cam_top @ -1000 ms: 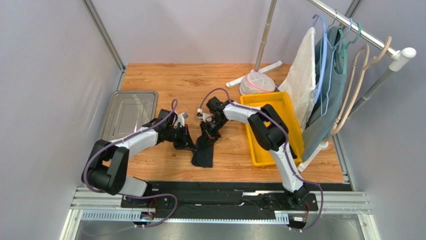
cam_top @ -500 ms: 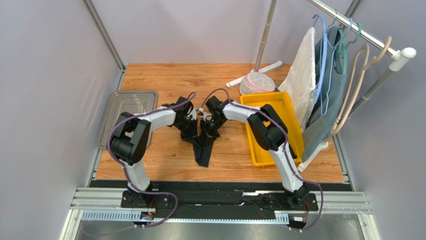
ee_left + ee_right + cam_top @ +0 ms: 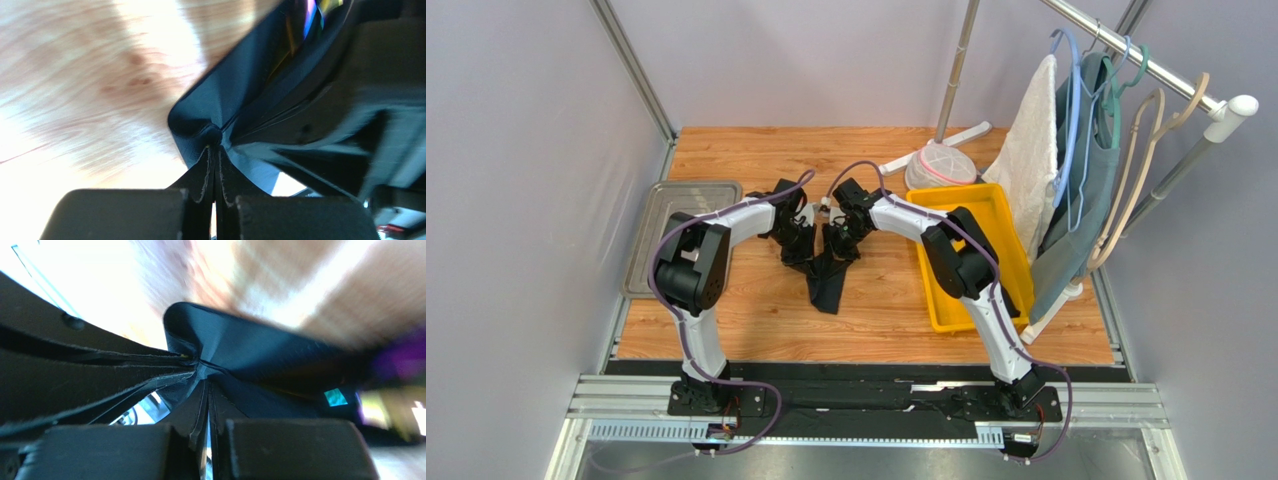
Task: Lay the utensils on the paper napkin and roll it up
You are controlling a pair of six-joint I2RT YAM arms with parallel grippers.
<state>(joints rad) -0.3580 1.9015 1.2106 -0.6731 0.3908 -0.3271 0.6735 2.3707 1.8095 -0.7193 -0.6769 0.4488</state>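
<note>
The black paper napkin [image 3: 824,280] hangs folded in a narrow wedge between my two grippers at mid-table. My left gripper [image 3: 804,243] is shut on its left edge; in the left wrist view the napkin [image 3: 225,100] is pinched at the gripper [image 3: 215,150]. My right gripper [image 3: 838,243] is shut on its right edge; in the right wrist view the napkin [image 3: 250,350] is pinched at the gripper [image 3: 206,385]. Iridescent utensil heads [image 3: 307,15] show inside the fold, and a purple blur of them [image 3: 400,360] shows in the right wrist view. The handles are hidden.
A grey metal tray [image 3: 681,225] lies at the left. A yellow bin [image 3: 974,260] stands at the right. A white mesh bag [image 3: 939,165] and a clothes rack base [image 3: 931,150] are at the back. Hangers with cloths [image 3: 1076,150] hang at the right.
Both grippers have moved toward the back of the table, drawing the napkin up into a narrower fold. The left arm swung toward the back from its earlier pose.
</note>
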